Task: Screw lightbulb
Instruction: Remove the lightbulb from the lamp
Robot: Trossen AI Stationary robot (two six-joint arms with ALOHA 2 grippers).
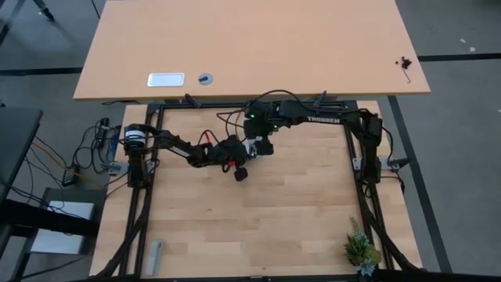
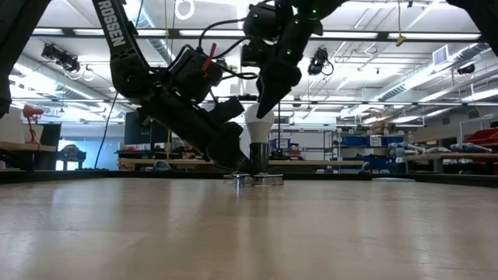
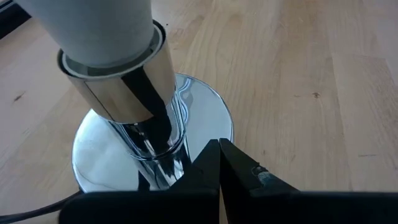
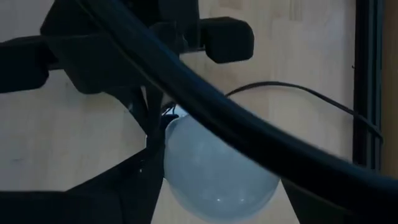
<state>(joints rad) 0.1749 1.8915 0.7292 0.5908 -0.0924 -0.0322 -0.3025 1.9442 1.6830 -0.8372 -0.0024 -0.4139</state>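
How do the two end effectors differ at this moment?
The left end effector is shut and low, beside the socket's chrome stem; the right end effector stands wide, coming from above around the lightbulb. The left one holds nothing. Both work at the same lamp.

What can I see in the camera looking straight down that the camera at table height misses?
Only the view from above shows the long desk behind the work table and a small plant at the table's corner. Only the table-height view shows the white lightbulb standing in the shiny socket, and the workshop beyond. Both show the right gripper over the bulb and the left gripper, fingers shut, low beside the socket.
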